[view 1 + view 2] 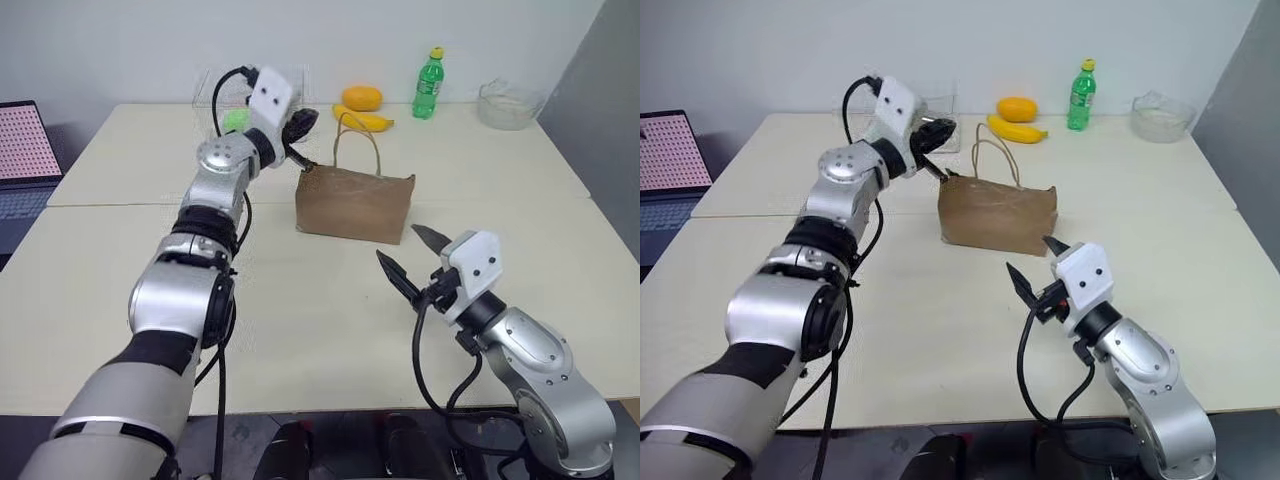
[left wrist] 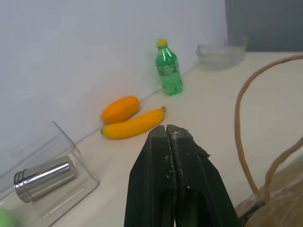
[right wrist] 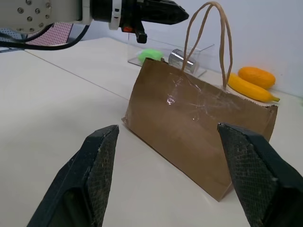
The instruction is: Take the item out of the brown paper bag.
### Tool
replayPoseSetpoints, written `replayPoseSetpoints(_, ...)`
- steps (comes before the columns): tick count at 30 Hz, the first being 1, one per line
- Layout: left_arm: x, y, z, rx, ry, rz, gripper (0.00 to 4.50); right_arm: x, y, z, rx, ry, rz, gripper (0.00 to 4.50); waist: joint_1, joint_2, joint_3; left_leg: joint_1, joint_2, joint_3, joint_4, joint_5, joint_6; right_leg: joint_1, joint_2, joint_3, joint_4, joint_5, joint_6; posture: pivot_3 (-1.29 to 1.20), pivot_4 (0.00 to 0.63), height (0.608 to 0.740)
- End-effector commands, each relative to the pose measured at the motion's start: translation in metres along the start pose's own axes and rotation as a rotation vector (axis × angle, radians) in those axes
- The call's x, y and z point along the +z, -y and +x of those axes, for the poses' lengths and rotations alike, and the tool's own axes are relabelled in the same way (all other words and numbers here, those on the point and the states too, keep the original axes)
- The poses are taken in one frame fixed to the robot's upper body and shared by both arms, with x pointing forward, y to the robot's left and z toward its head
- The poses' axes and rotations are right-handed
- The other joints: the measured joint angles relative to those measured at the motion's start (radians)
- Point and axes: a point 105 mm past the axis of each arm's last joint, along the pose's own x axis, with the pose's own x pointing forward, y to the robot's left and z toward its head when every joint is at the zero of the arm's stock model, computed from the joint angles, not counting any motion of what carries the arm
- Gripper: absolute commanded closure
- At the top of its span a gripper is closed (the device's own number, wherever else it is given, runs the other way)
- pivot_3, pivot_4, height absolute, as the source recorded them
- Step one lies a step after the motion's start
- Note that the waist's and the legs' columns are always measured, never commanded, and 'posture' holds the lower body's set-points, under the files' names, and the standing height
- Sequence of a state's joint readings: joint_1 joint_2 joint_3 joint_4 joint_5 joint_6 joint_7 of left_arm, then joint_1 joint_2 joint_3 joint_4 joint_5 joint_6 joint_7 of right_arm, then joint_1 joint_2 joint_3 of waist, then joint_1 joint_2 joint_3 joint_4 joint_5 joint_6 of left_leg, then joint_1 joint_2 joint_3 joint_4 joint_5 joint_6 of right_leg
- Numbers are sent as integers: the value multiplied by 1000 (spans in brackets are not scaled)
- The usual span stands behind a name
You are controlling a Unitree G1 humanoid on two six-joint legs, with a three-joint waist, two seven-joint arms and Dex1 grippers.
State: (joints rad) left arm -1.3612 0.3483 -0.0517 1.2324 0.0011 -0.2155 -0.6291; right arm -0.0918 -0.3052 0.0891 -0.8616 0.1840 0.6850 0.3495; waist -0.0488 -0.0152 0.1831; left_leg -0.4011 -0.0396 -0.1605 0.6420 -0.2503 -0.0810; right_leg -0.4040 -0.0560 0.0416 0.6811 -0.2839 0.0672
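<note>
The brown paper bag [image 1: 355, 205] stands upright in the middle of the table, its two loop handles [image 1: 357, 140] raised. The item is hidden from me. My left gripper [image 1: 312, 118] is shut with nothing between its fingers [image 2: 163, 156]. It hangs level just above the bag's left top corner, beside the handles. My right gripper [image 1: 398, 243] is open and empty, a short way in front of the bag's right end and facing its creased front [image 3: 199, 123].
Behind the bag lie a banana [image 1: 365, 120] and an orange fruit [image 1: 361, 97]. A green bottle [image 1: 429, 84] and a glass bowl [image 1: 508, 103] stand at the back right. A clear box [image 2: 71, 161] at the back left holds a steel can [image 2: 42, 177]. A laptop [image 1: 25, 150] sits far left.
</note>
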Motion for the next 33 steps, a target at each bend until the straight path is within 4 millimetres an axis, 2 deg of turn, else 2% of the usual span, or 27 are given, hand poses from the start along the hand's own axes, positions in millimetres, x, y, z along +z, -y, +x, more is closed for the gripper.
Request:
replayPoseSetpoints(1,5,5,5,-62,-63,100,4492,17,-5,-9,30,68,-21,998,-8,0,0,0,0,0,0,0,0,0,0,0,0,0,0,0,150,740)
replayPoseSetpoints(5,-11,17,6,-149,-180,158,4492,15,-5,-13,34,52,-20,998,-11,0,0,0,0,0,1,-1,2,0,0,0,2,0,0,0,150,740)
replayPoseSetpoints(11,-24,26,3,-225,-260,170,4492,16,-5,-18,30,46,-15,998,-10,0,0,0,0,0,2,-1,2,0,0,0,2,0,0,0,150,740)
replayPoseSetpoints(16,-23,32,-5,-347,-260,119,4492,15,-7,-23,39,30,-5,998,-10,0,0,0,0,0,2,-1,2,1,0,0,2,0,0,0,150,740)
replayPoseSetpoints(22,-23,25,-25,-470,-290,69,4492,11,-11,-27,80,-2,15,998,-11,0,0,1,0,0,2,-1,2,1,0,0,2,0,0,0,150,740)
replayPoseSetpoints(33,-18,29,-53,-688,-286,41,4492,6,-16,-26,146,-22,36,998,-14,0,0,1,0,0,3,-1,2,1,0,0,5,0,0,0,150,740)
